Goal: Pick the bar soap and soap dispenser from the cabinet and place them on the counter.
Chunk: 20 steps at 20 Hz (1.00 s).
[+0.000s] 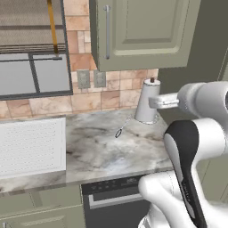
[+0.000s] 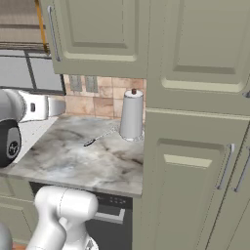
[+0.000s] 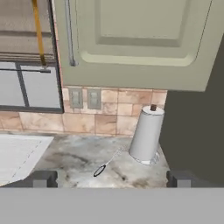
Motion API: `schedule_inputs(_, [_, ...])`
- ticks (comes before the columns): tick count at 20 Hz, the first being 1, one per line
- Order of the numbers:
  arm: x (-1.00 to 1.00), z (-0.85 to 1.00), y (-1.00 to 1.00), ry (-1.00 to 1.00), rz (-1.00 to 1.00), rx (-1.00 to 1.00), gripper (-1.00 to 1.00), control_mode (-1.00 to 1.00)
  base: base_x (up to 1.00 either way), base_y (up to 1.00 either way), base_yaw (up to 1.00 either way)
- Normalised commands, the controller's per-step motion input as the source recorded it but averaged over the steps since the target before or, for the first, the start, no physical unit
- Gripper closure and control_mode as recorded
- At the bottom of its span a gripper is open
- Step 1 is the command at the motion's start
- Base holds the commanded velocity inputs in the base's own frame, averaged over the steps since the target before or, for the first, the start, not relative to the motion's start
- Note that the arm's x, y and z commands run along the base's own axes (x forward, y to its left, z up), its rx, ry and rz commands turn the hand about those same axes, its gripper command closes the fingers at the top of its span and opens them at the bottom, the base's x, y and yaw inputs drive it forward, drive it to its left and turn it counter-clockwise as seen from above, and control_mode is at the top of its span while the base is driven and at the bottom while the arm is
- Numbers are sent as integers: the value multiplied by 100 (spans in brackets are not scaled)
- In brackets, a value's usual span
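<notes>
Above the counter [image 3: 65, 162], w/ paper-towel roll [image 3: 146, 134] at back right, the pincer [image 3: 112, 178] is held wide open & empty, facing the closed cabinet [image 3: 135, 39] door.

1. Paper towel roll [image 1: 147, 102] standing upright by the tile backsplash [image 1: 111, 91].
2. Small whisk [image 1: 122, 128] lying at its 8 o'clock.
3. White perforated panel [image 1: 31, 147] well off at 9 o'clock.

We see the worktop [image 1: 98, 151] w/ paper-towel roll [image 1: 147, 101] at back; small utensil [image 1: 123, 126] just beside it, white perforated panel [image 1: 31, 147] well apart.
</notes>
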Motion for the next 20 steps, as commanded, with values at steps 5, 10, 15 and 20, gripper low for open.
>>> schedule_inputs(5, [-38,25,17,-20,2,0,-100,-100,0,0,0])
schedule_inputs(10, [-25,29,20,-20,2,0,-100,-100,0,0,0])
schedule_inputs(15, [-18,33,16,-20,3,0,-100,-100,0,0,0])
schedule_inputs(20, [-8,31,11,-17,3,0,-100,-100,0,0,0])
